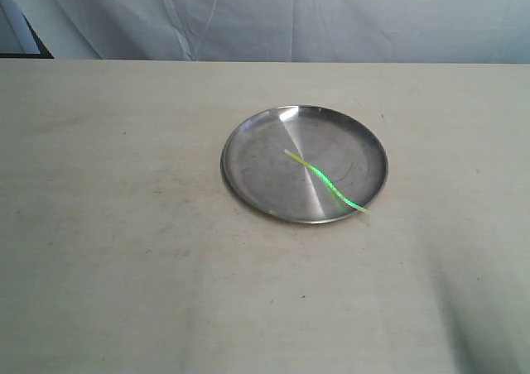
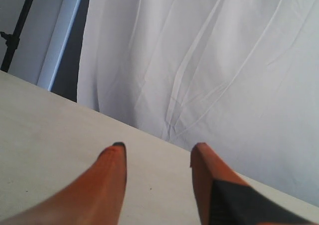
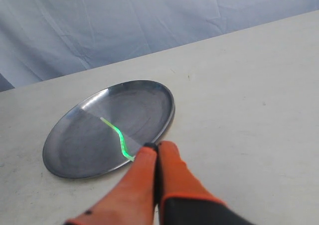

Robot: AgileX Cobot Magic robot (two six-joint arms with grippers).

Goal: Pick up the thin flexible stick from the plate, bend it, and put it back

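The silvery round plate (image 1: 257, 155) rests on the table right of centre. Across it lies the thin yellow-green stick (image 1: 327, 181), slightly wavy, with its near end poking just over the plate's front-right rim. Neither gripper shows in the exterior view. In the right wrist view my right gripper (image 3: 157, 146) is shut with nothing between its orange fingers, its tips high above the table and well away from the plate (image 3: 75, 145) and the stick (image 3: 119, 138). My left gripper (image 2: 158, 148) is open over bare table, facing the curtain, with no plate in its view.
The pale tabletop (image 1: 124, 250) spreads wide around the plate. A white cloth backdrop (image 1: 331, 18) hangs behind the table's far edge. A dark stand pole (image 2: 17, 31) rises beyond the table in the left wrist view.
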